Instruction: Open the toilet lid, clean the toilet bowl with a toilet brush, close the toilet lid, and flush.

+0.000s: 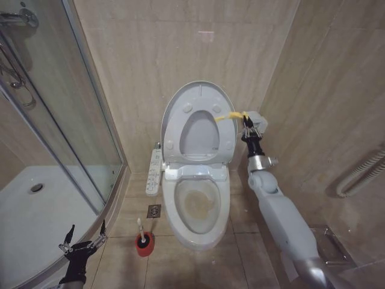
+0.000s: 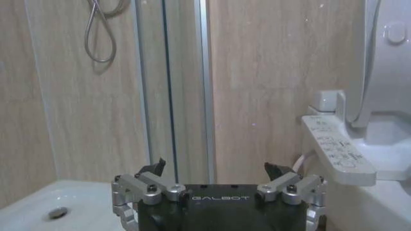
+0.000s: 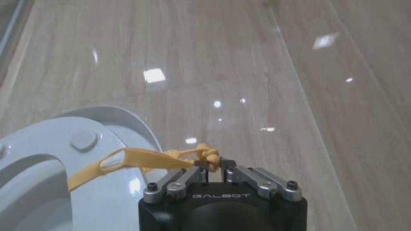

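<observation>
1. Against the back wall, the toilet lid (image 1: 199, 96) stands raised and upright, with the seat ring (image 1: 198, 129) lifted against it; round bumpers show on the ring's underside.
2. A yellow strap (image 1: 228, 116) is looped through the right edge of the raised seat ring and runs to the right claw (image 1: 247, 123).
3. Right claw: clenched on the knotted end of the yellow strap (image 3: 154, 160), just beside the right edge of the toilet lid (image 3: 112, 118), with the arm reaching up from the lower right along the side wall. In the right wrist view the right claw (image 3: 215, 169) has its fingers pinched together at the knot.
4. The toilet bowl (image 1: 199, 208) is exposed below the raised parts; its inside carries a brownish-yellow stain.
5. The toilet brush (image 1: 141, 232) stands upright in a red cup holder (image 1: 144, 244) on the floor, just beside the left side of the toilet bowl, near a floor drain (image 1: 154, 211).
6. Left claw (image 1: 84, 239): released, fingers spread and grasping nothing, low at the floor's left edge by the shower tray (image 1: 36, 211), near the brush but apart from it. In the left wrist view the left claw (image 2: 218, 169) is likewise spread, facing the shower door frame (image 2: 170, 86).
7. A control panel (image 1: 155, 171) projects from the toilet's left side.
</observation>
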Robot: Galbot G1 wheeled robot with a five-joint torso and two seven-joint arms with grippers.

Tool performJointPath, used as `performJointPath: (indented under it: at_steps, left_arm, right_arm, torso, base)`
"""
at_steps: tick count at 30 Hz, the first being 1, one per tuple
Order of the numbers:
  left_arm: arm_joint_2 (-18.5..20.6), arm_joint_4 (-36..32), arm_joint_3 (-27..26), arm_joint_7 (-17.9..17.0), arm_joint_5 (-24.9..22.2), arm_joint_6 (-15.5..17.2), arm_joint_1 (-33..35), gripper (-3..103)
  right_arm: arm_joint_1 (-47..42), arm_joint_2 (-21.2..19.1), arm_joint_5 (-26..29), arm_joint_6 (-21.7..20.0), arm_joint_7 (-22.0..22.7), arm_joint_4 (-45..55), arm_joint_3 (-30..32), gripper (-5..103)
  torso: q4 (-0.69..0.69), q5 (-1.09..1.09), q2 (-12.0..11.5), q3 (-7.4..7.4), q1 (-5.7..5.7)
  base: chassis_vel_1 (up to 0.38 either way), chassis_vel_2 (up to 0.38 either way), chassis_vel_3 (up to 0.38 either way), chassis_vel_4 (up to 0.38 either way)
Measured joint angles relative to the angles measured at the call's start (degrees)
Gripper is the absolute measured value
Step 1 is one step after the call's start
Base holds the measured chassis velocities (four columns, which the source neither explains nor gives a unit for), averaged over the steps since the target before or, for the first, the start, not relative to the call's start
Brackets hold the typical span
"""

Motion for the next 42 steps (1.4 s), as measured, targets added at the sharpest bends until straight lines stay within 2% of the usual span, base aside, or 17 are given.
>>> performJointPath:
  at_steps: [7, 21, 29, 31, 32, 38, 39, 42]
  left_arm:
    - [-0.37, 0.49, -0.3, 0.0, -0.12, -0.41, -0.13, 100]
    - [-0.51, -0.3, -0.84, -0.02, -0.36, -0.34, -0.3, 100]
    - [-0.82, -0.54, -1.03, -0.03, -0.41, -0.46, -0.22, 100]
    - [-0.84, -0.65, -1.06, -0.03, -0.42, -0.47, -0.2, 100]
    - [-0.85, -0.69, -1.06, -0.03, -0.42, -0.47, -0.2, 100]
    - [-0.88, -0.71, -0.94, -0.02, -0.44, -0.48, -0.27, 100]
    - [-0.84, -0.72, -0.88, -0.02, -0.45, -0.48, -0.32, 100]
    - [-0.72, -0.75, -0.82, -0.02, -0.46, -0.48, -0.35, 100]
  right_arm:
    - [6.22, 1.46, 0.32, -0.1, -1.87, -6.89, -0.43, 13]
    - [12.03, 3.4, -0.5, 0.11, -4.89, -16.91, -0.86, 13]
    - [13.11, 3.91, -0.51, -0.04, -5.04, -18.82, -1.05, 13]
    - [12.8, 3.75, -0.35, -0.34, -4.8, -18.41, -1.04, 13]
    - [12.42, 3.5, -0.27, -0.53, -4.71, -17.78, -1.05, 20]
    - [9.66, 2.36, 0.17, -0.91, -4.06, -13.81, -1.06, 20]
    - [8.6, 2.0, 0.29, -0.97, -3.8, -12.4, -1.08, 47]
    - [6.76, 1.24, 0.58, -1.16, -3.17, -9.93, -1.11, 47]
  torso:
    - [0.0, 0.01, 0.0, 0.0, 0.0]
    - [-0.04, 0.01, 0.01, -0.01, -0.02]
    - [-0.04, 0.01, 0.01, -0.01, -0.01]
    - [-0.08, 0.02, 0.01, -0.01, -0.01]
    - [-0.1, 0.04, 0.01, -0.01, -0.01]
    - [-0.06, 0.04, 0.0, 0.0, -0.01]
    - [-0.07, 0.02, 0.0, 0.0, -0.01]
    - [-0.07, 0.03, 0.0, 0.0, -0.01]
  base:
    - [0.0, 0.0, 0.0, 0.0]
    - [0.0, 0.0, 0.0, 0.0]
    - [0.0, 0.0, 0.0, 0.0]
    - [0.0, 0.0, 0.0, 0.0]
    - [0.0, 0.0, 0.0, 0.0]
    - [0.0, 0.0, 0.0, 0.0]
    - [0.0, 0.0, 0.0, 0.0]
    - [0.0, 0.0, 0.0, 0.0]
